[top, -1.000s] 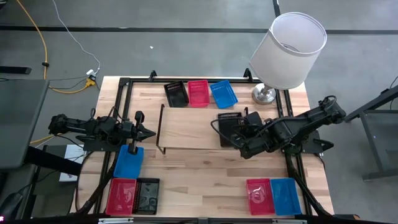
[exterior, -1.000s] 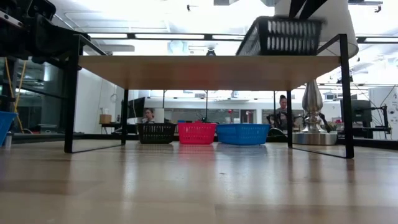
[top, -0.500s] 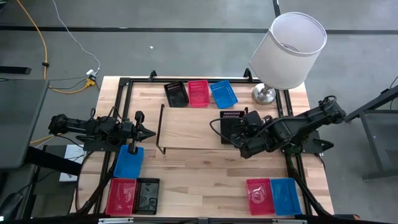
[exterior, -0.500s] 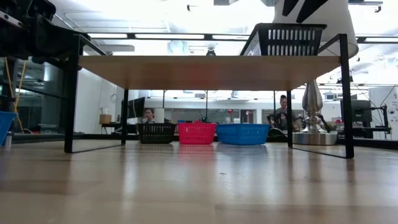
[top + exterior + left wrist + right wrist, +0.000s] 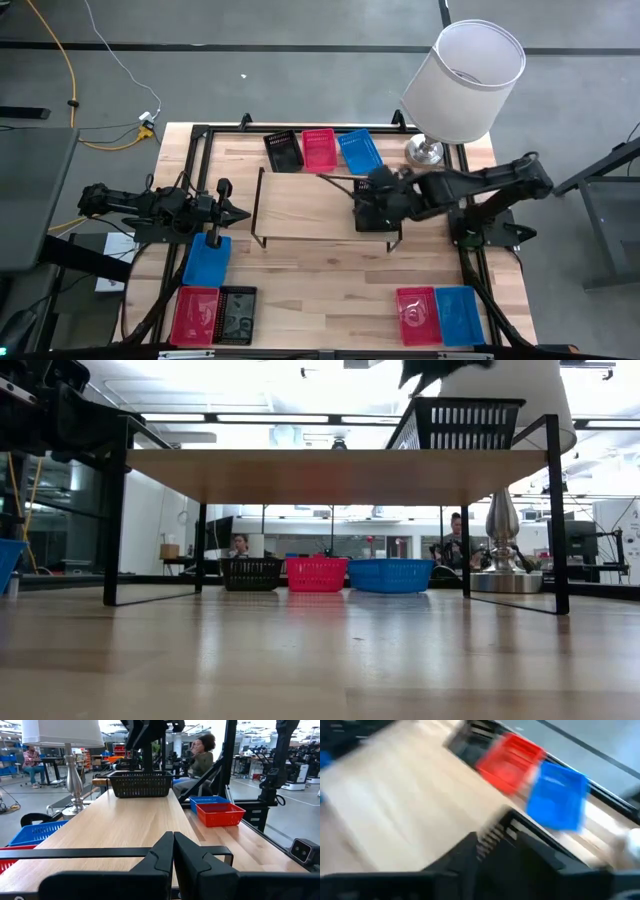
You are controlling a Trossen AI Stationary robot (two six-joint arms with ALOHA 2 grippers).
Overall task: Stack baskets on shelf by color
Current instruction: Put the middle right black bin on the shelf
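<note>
1. High view: The shelf stands in the middle of the table. A black basket sits on the shelf's right end. The right gripper is above this basket, at its far edge. Whether its fingers are apart or together cannot be told here. The left gripper waits just left of the shelf with its fingers together, holding nothing. Three baskets lie in a row at the far side of the table: a black one, a red one and a blue one. Near the left arm lies a blue basket. At the near left edge are a red basket and a black basket. At the near right edge are a red basket and a blue basket. A lamp stands at the far right corner.

2. Low view: The black basket sits flat on the right end of the shelf top. A dark bit of the arm shows just above it.

3. Left wrist view: The left gripper's two fingers are pressed together. Far across the shelf sits the black basket.

4. Right wrist view: The picture is blurry. A red basket and a blue basket show side by side.
</note>
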